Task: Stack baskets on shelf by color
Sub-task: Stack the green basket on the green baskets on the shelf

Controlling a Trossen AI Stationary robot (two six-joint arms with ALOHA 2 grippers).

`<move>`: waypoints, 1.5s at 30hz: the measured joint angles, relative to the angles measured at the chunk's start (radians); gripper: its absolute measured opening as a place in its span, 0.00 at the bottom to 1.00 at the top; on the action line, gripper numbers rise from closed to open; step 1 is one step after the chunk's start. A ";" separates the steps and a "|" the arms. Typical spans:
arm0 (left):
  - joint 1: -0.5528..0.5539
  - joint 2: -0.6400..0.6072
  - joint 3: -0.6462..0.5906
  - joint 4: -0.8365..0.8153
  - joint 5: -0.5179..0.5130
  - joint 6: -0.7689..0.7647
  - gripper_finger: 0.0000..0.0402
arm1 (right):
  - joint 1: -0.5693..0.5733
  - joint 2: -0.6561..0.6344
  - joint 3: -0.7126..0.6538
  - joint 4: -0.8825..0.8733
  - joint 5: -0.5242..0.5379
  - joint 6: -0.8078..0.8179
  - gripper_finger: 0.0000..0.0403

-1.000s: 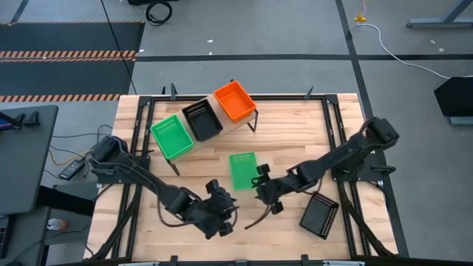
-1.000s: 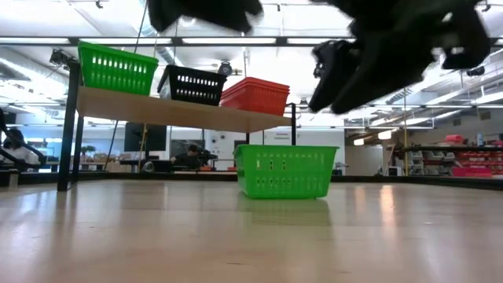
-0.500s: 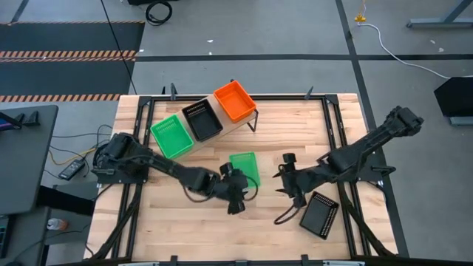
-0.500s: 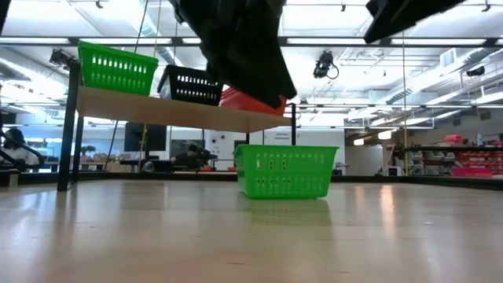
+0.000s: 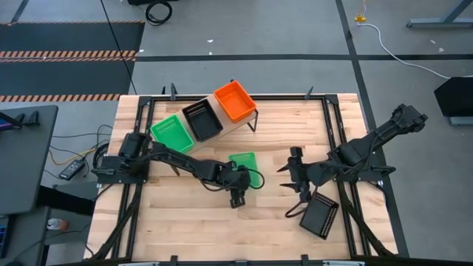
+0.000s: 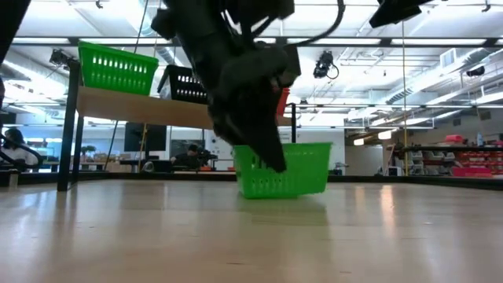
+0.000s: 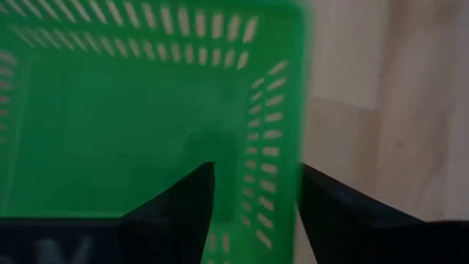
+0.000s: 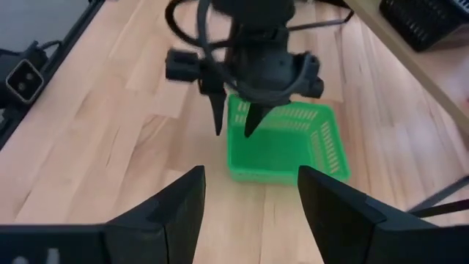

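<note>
Straddling the near wall of a green mesh basket [image 5: 244, 167] with parted fingers, the left gripper [image 5: 237, 193] is hovering over the slatted wooden table [image 5: 185, 229]. The right gripper [image 5: 295, 186], open, is waiting beside a perforated black basket [image 5: 319, 216]. Green, black and orange baskets are sitting on the shelf [image 6: 165, 111].

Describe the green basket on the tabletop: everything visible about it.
The green basket is bright green plastic, rectangular, shallow, with slotted mesh walls, and looks empty. It sits upright on the slatted tabletop, in front of the shelf. The left gripper, open, straddles its near wall, one finger inside, one outside.
</note>
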 joint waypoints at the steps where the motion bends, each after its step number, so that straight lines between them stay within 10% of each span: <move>1: -0.002 0.001 -0.001 -0.009 -0.013 -0.001 0.46 | 0.000 0.001 0.000 0.006 0.003 0.002 0.56; 10: -0.014 -0.002 0.035 -0.008 -0.044 0.006 0.04 | -0.006 -0.001 0.000 -0.046 0.007 -0.002 0.56; 16: -0.049 -0.002 0.216 -0.136 -0.019 0.084 0.02 | -0.013 -0.001 0.000 -0.073 0.008 0.002 0.56; 24: -0.080 -0.003 0.537 -0.586 -0.242 0.105 0.02 | -0.014 -0.001 0.000 -0.094 0.007 0.017 0.56; 45: -0.138 -0.016 0.799 -1.202 -0.512 -0.129 0.02 | -0.016 -0.001 0.000 -0.094 0.007 0.039 0.56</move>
